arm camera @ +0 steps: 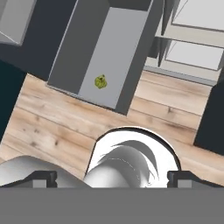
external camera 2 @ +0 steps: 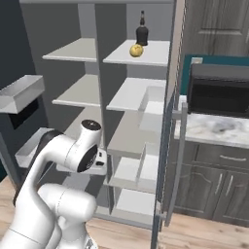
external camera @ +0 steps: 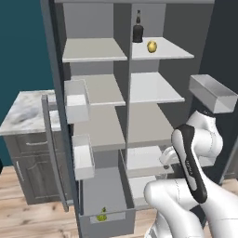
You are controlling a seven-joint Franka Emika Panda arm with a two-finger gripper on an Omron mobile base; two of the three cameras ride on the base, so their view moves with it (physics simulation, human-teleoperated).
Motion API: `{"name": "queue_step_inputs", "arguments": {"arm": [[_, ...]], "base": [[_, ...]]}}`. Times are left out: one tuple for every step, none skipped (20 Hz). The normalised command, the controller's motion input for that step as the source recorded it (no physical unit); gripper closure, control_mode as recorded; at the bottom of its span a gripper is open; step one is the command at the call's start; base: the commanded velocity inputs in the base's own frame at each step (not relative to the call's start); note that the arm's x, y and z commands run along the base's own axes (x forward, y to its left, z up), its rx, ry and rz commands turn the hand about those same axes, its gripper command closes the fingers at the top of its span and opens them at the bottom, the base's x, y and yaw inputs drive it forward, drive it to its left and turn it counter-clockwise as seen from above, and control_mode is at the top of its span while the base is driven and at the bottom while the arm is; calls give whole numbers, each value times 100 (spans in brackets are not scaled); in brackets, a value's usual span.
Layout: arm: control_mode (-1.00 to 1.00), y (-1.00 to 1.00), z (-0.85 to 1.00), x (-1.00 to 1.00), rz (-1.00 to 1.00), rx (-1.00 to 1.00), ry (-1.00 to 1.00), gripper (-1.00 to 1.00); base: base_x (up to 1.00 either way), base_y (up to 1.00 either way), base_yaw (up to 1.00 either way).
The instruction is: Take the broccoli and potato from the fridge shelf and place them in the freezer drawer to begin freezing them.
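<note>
One down: broccoli [arm camera: 101, 81] lies in the freezer drawer [arm camera: 78, 48]; potato [external camera: 151, 46] waits on the shelf [external camera: 174, 53]; gripper [arm camera: 112, 177] spread wide, empty.

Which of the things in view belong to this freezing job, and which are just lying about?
Job:
- tiny yellow-green lumpy broccoli sprig, in the drawer
- smooth golden-yellow potato, top shelf
- wide grey freezer drawer, open

Lying about:
- dark bottle
- pale translucent door bins

Broccoli [arm camera: 101, 82] in freezer drawer [arm camera: 74, 52]; potato [external camera: 151, 46] shelved.
</note>
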Motion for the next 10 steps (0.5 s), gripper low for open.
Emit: {"name": "queue_step_inputs", "arguments": {"arm": [[100,0,0,0,0,0,0,-100],[100,0,0,0,0,0,0,-100],[100,0,0,0,0,0,0,-100],[100,0,0,0,0,0,0,-100],[100,0,0,0,0,0,0,-100],[100,0,0,0,0,0,0,-100],[100,0,0,0,0,0,0,-100],[100,0,0,0,0,0,0,-100],[100,0,0,0,0,0,0,-100],[100,0,0,0,0,0,0,-100]], "base": [[53,-42,10],[47,-50,10],[41,-44,9],[33,-45,9],[22,-47,9],[24,-35,7],[18,-32,6],[14,-36,6],[20,-26,5],[34,-8,1]]}}
